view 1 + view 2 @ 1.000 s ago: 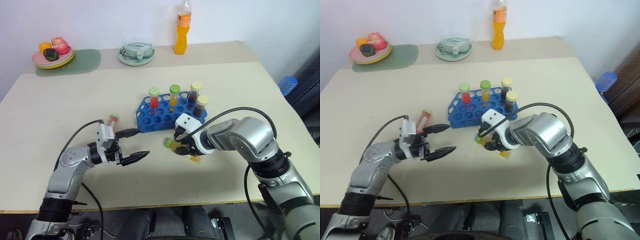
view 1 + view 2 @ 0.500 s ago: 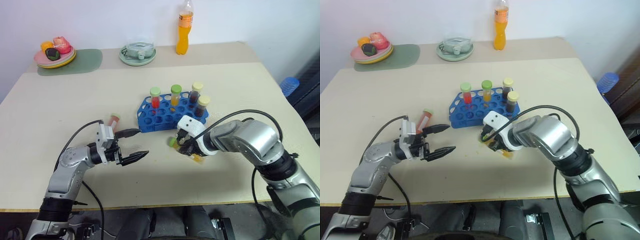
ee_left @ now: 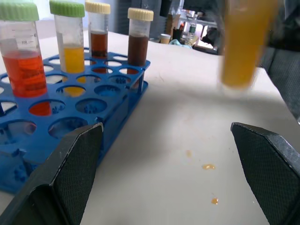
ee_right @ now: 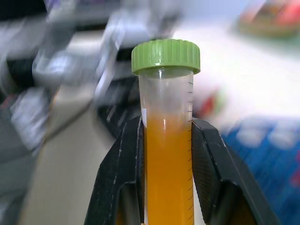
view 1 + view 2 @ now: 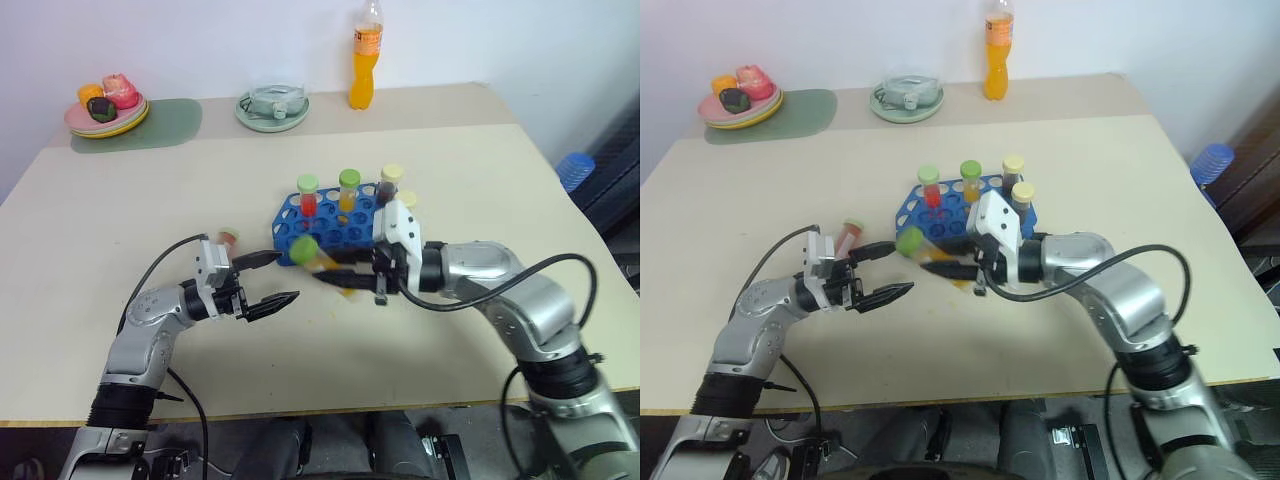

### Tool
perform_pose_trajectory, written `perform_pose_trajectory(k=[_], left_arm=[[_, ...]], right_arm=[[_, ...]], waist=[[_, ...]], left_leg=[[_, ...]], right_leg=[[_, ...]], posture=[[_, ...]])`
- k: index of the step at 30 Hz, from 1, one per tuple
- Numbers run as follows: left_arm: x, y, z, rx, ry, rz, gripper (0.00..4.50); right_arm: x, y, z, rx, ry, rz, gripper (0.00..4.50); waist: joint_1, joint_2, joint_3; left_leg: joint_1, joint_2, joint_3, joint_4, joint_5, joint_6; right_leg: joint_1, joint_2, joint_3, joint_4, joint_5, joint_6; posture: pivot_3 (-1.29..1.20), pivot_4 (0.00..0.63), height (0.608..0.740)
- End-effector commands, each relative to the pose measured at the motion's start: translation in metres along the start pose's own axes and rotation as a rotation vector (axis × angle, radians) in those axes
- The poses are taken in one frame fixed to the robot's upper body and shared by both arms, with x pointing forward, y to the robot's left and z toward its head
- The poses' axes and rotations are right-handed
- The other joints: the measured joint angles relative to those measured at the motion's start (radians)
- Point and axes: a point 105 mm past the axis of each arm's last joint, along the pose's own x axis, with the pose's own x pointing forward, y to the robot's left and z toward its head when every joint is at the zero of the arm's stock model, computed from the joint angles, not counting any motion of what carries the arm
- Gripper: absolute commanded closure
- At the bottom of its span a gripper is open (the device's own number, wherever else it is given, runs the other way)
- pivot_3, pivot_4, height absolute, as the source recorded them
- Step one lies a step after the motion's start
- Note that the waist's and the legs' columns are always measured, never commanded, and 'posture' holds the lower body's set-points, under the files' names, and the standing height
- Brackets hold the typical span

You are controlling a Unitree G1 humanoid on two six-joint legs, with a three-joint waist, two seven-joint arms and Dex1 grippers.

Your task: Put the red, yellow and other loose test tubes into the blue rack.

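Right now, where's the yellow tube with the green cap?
In the left eye view the yellow tube is off the table, clamped in the right gripper, just in front of the blue rack.

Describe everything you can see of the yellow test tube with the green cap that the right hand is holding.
The yellow test tube with the green cap is a clear plastic tube with printed graduation marks, filled most of the way with orange-yellow liquid. Its ribbed green screw cap is on. The right hand is shut on it, one black finger pressing each side below the cap. It is held roughly upright above the table, just in front of the blue plastic rack, cap up.
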Motion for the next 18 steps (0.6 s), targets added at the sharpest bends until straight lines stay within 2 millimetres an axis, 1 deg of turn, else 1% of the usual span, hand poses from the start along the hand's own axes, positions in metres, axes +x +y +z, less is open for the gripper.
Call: perform_pose_trajectory(k=[1,3,5,8,13,18], left_arm=[[0.001,0.003,0.009,0.034,-0.031,0.012,0.00],[0.002,0.003,0.009,0.036,-0.030,0.015,0.00],[0.001,0.004,0.009,0.038,-0.028,0.015,0.00],[0.001,0.008,0.012,0.046,-0.029,0.025,0.00],[0.003,0.009,0.015,0.052,-0.029,0.025,0.00],[0.002,0.009,0.018,0.055,-0.029,0.031,0.00]], right_arm=[[-0.005,-0.018,0.007,-0.091,-0.083,-0.126,3.73],[-0.004,-0.032,0.004,-0.135,-0.115,-0.210,3.73],[-0.003,-0.041,0.002,-0.167,-0.138,-0.266,3.73],[-0.003,-0.054,-0.002,-0.203,-0.228,-0.400,3.73],[0.002,-0.065,-0.016,-0.209,-0.289,-0.519,3.73],[0.009,-0.062,-0.025,-0.194,-0.324,-0.544,3.73]], waist=[[-0.002,0.000,0.000],[-0.003,0.000,0.000],[-0.004,0.000,0.000],[-0.009,0.000,0.000],[-0.018,0.000,0.000],[-0.032,0.000,0.000]], left_leg=[[0.000,0.000,0.000,0.000,0.000,0.000],[0.000,0.000,0.000,0.000,0.000,0.000],[0.001,0.000,0.000,0.000,0.000,0.000],[0.000,0.000,0.000,-0.001,0.000,0.000],[0.001,0.000,0.000,-0.001,0.000,-0.001],[0.001,0.000,0.000,-0.001,0.000,-0.001]], right_leg=[[0.000,0.000,0.000,0.000,0.000,0.000],[0.000,0.000,0.000,0.000,0.000,0.000],[0.000,0.000,0.000,0.000,0.000,0.000],[-0.001,0.001,0.000,0.001,0.000,0.000],[-0.001,0.001,0.000,0.001,0.000,0.000],[-0.002,0.001,0.000,0.001,0.000,0.000]], posture=[[0.00,0.150,0.740],[0.00,0.150,0.740],[0.00,0.150,0.740],[0.00,0.150,0.740],[0.00,0.150,0.740],[0.00,0.150,0.740]])
